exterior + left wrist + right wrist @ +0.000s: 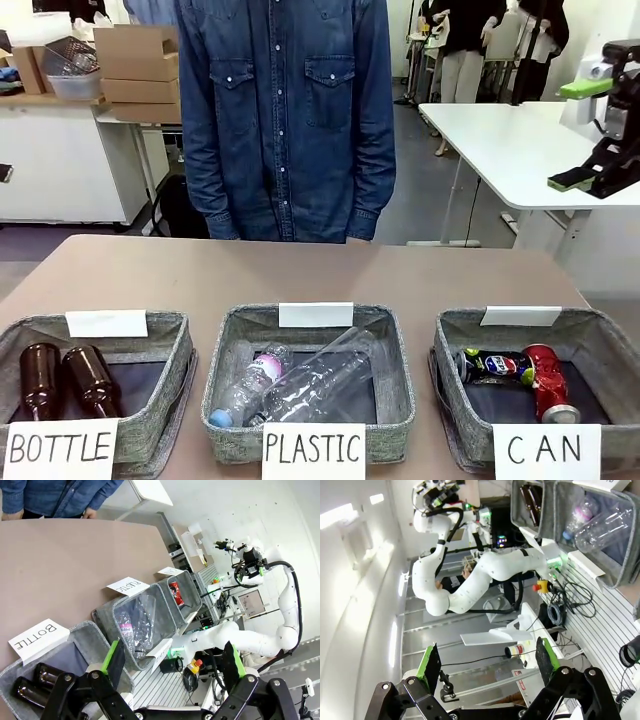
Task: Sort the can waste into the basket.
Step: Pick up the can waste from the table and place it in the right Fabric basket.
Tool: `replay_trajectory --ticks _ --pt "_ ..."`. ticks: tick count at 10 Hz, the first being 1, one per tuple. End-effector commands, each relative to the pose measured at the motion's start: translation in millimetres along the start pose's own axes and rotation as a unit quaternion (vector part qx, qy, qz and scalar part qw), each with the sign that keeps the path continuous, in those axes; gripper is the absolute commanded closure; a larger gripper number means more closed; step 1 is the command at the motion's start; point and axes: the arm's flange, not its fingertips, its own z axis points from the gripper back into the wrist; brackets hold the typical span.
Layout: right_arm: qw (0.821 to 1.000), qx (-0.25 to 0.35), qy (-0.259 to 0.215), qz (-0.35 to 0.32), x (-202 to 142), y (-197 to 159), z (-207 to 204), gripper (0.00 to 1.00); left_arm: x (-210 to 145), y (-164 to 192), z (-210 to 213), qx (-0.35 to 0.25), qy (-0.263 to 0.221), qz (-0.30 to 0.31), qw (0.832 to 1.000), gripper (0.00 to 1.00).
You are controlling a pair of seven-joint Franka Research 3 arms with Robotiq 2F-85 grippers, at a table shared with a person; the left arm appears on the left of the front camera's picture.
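Both cans, the red can [545,383] and the blue can [495,366], lie in the CAN basket [610,345] (touching each other). I see no can on the table [300,275]. Right gripper [583,135] raised, jaws spread, empty. Left gripper [172,665] likewise spread, empty. I judge sorting done.

I see bare table [300,270] between the baskets and the person [285,120], open for passing. My approach into the CAN basket [600,350] from above is unobstructed; both cans [520,375] crowd its floor.
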Motion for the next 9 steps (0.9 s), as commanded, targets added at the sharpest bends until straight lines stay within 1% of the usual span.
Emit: replay_trajectory --ticks 1,9 --pt "1.0 -0.007 0.006 0.009 0.7 0.9 2.9 0.0 0.1 -2.1 2.1 0.001 0.007 -0.004 1.0 0.0" --pt "1.0 -0.007 0.006 0.009 0.7 0.9 2.9 0.0 0.1 -2.1 2.1 0.001 0.007 -0.004 1.0 0.0"
